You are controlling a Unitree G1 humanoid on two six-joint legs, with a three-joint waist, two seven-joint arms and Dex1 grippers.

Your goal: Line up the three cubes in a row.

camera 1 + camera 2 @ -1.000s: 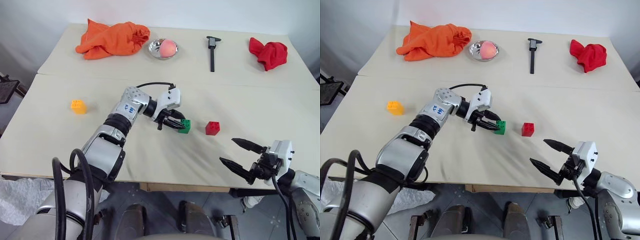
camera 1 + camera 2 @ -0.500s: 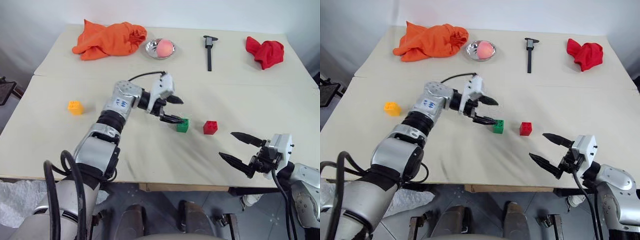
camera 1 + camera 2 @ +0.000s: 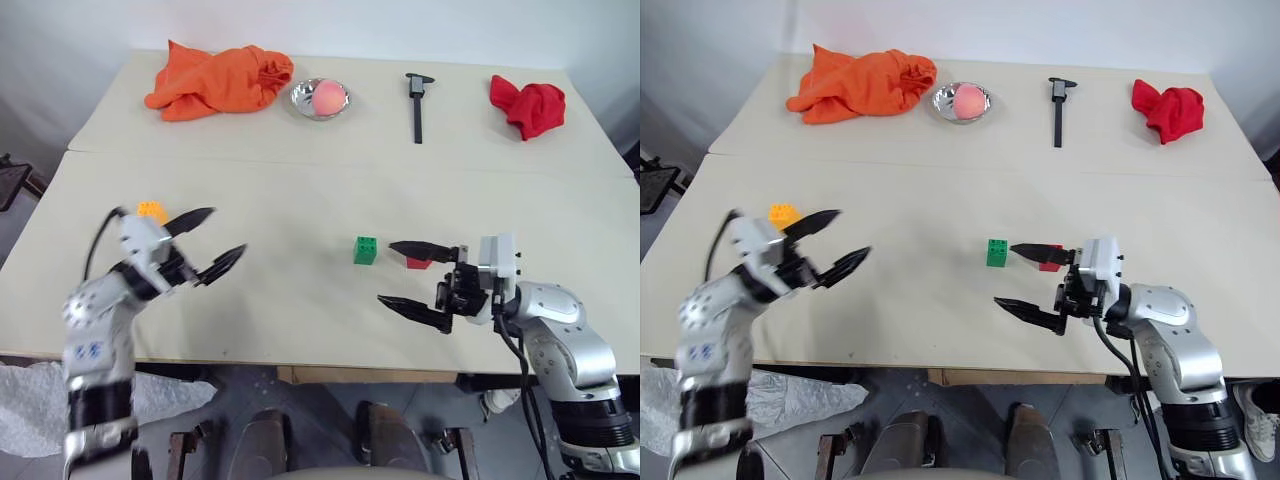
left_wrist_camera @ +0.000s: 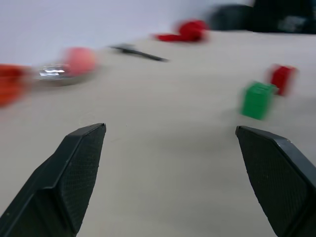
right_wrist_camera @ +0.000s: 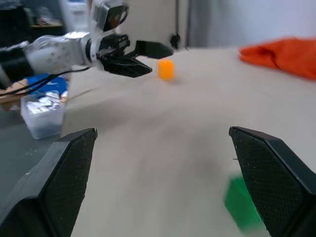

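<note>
At centre frame of the head views, the green cube and the red cube sit side by side on the table, near each other but apart, so I judge two of the three cubes to be roughly placed as a pair. Toward the left of the frame, the yellow-orange cube stands well apart from that pair and, as I read it, remains the piece to be brought into the row. My left gripper hovers just beside the yellow-orange cube with its two fingers spread wide and nothing between them; the left wrist view confirms both fingers parted over bare tabletop. My right gripper is level near the red cube, its upper finger crossing in front of that cube, jaws likewise fully spread and holding nothing; whether it touches the cube I cannot tell. Along the upper edge of the frame lie the orange cloth, a metal bowl holding a pink fruit, a black caliper and the red cloth, none part of the row. By my estimate the task is about two-thirds done: fetching the yellow-orange cube and truing the spacing are left.
</note>
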